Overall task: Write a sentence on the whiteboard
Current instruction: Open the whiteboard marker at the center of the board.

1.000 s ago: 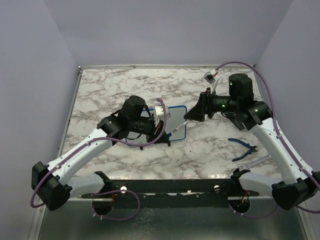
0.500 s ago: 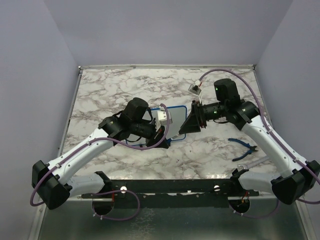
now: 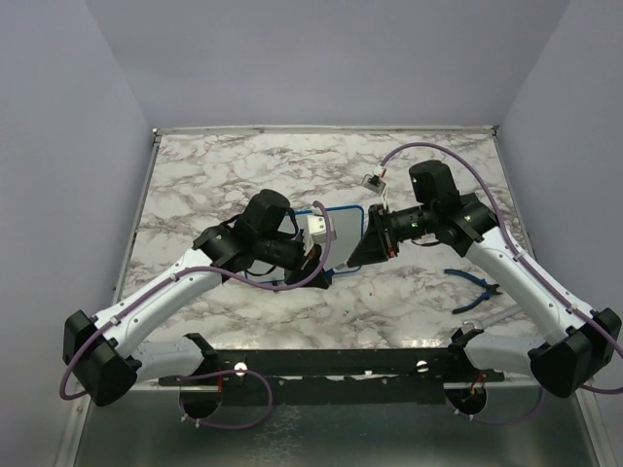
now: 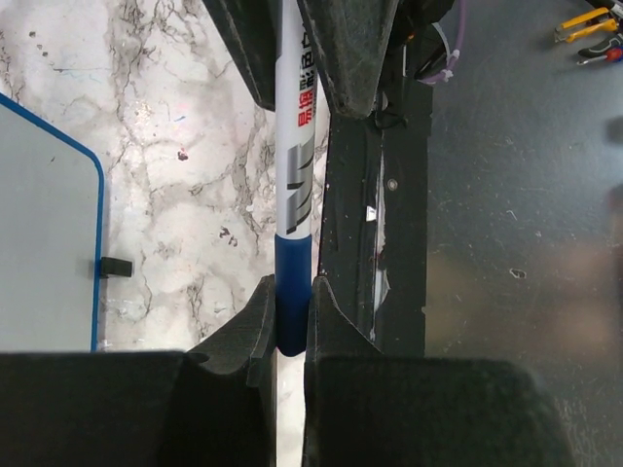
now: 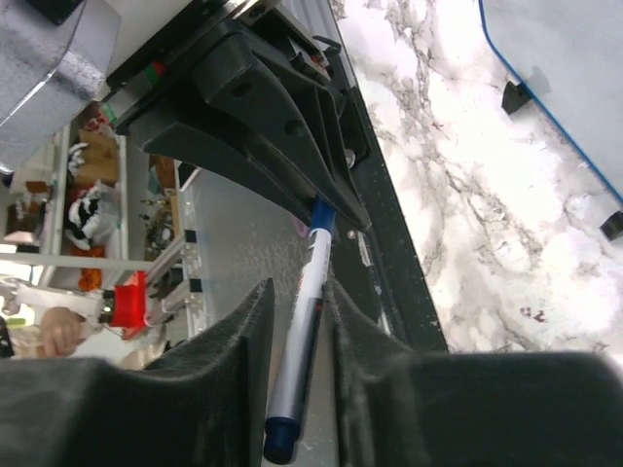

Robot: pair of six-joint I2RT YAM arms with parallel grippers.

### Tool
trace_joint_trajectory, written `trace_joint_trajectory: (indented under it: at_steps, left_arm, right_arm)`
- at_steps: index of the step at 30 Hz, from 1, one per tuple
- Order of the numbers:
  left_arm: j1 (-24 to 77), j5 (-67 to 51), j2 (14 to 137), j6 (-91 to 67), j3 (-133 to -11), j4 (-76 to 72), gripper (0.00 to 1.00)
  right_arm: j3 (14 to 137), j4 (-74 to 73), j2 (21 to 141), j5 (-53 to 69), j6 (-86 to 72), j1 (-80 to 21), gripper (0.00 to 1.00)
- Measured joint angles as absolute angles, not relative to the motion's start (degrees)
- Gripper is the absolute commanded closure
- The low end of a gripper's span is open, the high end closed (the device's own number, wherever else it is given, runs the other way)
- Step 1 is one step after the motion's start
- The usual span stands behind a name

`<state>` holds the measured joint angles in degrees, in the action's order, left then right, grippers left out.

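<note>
Whiteboard (image 3: 344,226) sits mid-surface (image 3: 224,165), between the two pincers and partly hidden by them. Left pincer (image 4: 290,316) is clamped on the blue end of a marker (image 4: 295,195). Right pincer (image 5: 300,302) straddles the same marker's white barrel, fingers close on either side; whether it grips cannot be told. Blue pliers (image 3: 475,289) lie further right.

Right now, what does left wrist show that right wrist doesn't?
Only left wrist: orange-handled items in its top right corner. Only right wrist: cluttered background shelves with a red object. Both: the white-barrelled, blue-tipped marker pen, the blue-framed white rectangular whiteboard with a black foot, and the grey-veined marble tabletop.
</note>
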<state>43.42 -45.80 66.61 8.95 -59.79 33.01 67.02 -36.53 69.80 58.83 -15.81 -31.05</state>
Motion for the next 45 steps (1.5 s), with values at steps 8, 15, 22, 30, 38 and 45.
trace_joint_trajectory:
  at_steps: [8, 15, 22, 30, 38, 45]
  left_arm:
    - [43.5, -45.8, 66.7, 8.6, -60.1, 33.6, 0.54]
    - [43.5, -45.8, 66.7, 8.9, -60.1, 33.1, 0.56]
    - [43.5, -45.9, 66.7, 8.8, -60.1, 31.9, 0.61]
    - [43.7, -46.9, 66.7, 7.9, -60.1, 31.1, 1.00]
    - [43.5, -47.0, 65.8, 7.1, -58.5, 28.6, 1.00]
    - [43.6, -46.2, 63.2, 6.8, -56.0, 22.1, 1.00]
  right_arm:
    - [66.7, -36.8, 70.0, 56.3, -14.3, -31.0, 1.00]
    - [66.2, -36.3, 70.0, 56.9, -14.5, -31.1, 1.00]
    - [65.8, -36.1, 70.0, 57.9, -14.5, -31.1, 1.00]
    - [65.5, -35.9, 70.0, 58.0, -14.3, -31.0, 1.00]
    - [65.7, -36.4, 69.0, 56.1, -12.7, -31.0, 1.00]
    - [69.9, -41.7, 69.0, 55.9, -7.2, -29.8, 1.00]
